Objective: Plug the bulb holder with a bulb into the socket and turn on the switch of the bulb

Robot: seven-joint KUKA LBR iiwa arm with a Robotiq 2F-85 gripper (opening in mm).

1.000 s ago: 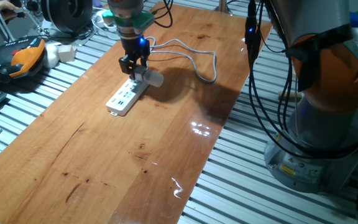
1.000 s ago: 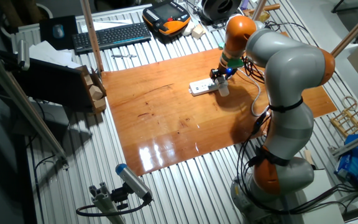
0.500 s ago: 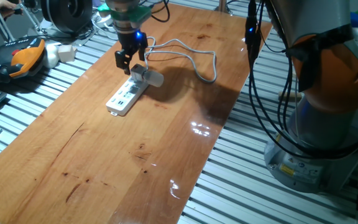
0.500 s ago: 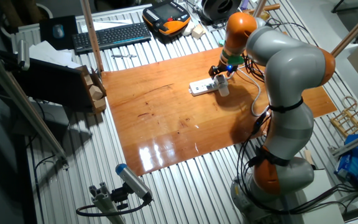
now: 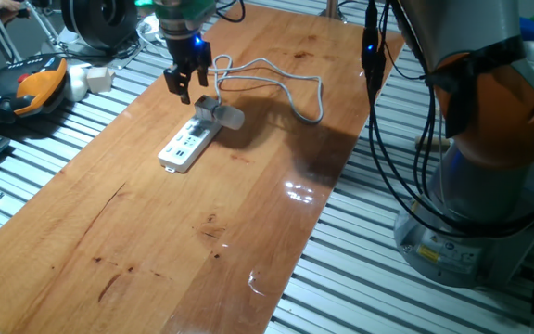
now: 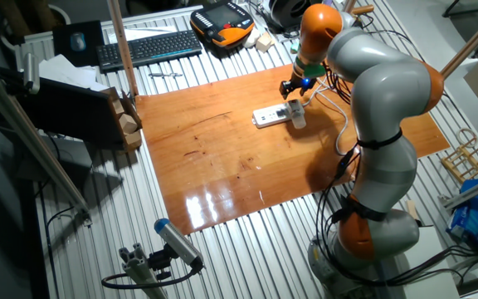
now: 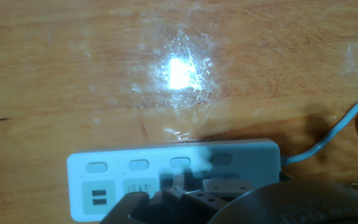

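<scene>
The socket is a long white power strip lying on the wooden table. The white bulb holder stands plugged into its far end, with the stubby bulb sticking out to the right. I cannot make out the red switch. My gripper hangs just above and to the left of the holder, open and holding nothing. The other fixed view shows the gripper above the socket and the bulb holder. In the hand view the socket lies across the bottom, partly behind a dark blur.
The grey-white cord loops from the strip across the table's far side. An orange pendant and a keyboard lie off the table on the slatted bench. The arm's base stands to the right.
My gripper has let go of the bulb holder, lifted and drifted toward the back left. The holder and bulb stay plugged in the strip.
</scene>
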